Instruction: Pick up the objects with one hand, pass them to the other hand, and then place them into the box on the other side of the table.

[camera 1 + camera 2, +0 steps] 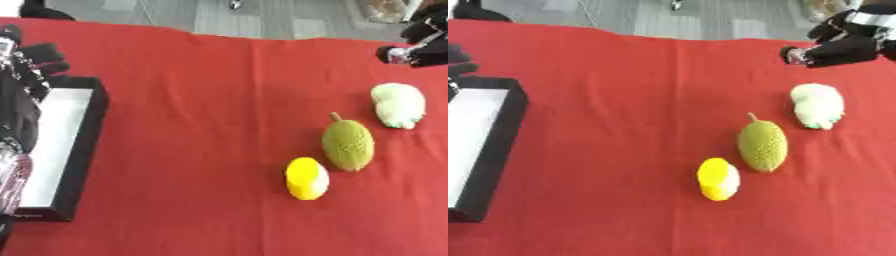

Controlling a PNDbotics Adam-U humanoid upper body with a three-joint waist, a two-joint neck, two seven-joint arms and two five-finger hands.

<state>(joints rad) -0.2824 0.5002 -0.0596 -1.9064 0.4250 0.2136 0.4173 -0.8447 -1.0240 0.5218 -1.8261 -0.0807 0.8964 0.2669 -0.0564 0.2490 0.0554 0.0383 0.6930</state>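
Right hand [837,47] above pale, lumpy object [817,105].

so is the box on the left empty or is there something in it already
Empty as far as it shows: the box has a bare white floor. The three objects lie on the red cloth. The left arm hides part of it.

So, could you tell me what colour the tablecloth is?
Red tablecloth, clearest in the right eye view.
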